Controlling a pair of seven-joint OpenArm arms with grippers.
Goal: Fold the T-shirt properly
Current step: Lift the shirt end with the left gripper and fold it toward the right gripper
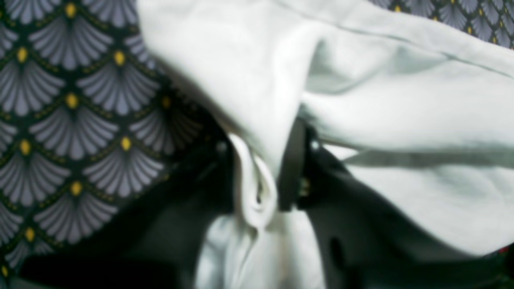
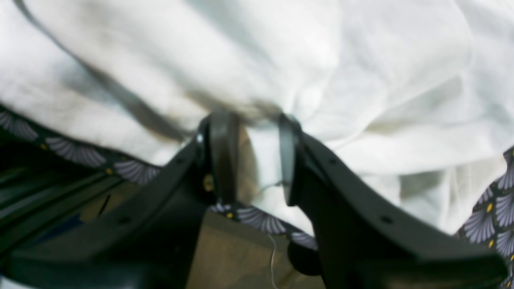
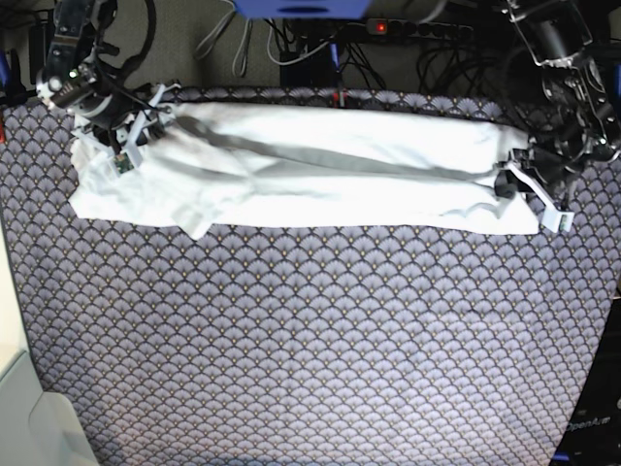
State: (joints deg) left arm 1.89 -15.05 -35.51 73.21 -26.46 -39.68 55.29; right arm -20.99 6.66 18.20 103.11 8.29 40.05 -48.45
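Base view showed the white T-shirt [image 3: 320,175] stretched across the desk's [image 3: 310,340] upper half, soft and limp, best held by its edges; left hand [image 1: 257,176] and right hand [image 2: 251,156] each pinched cloth.

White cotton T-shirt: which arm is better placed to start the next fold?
Probably neither alone. The left gripper pinches the white cotton T-shirt at one end, the right gripper grips the other; folding likely needs both.
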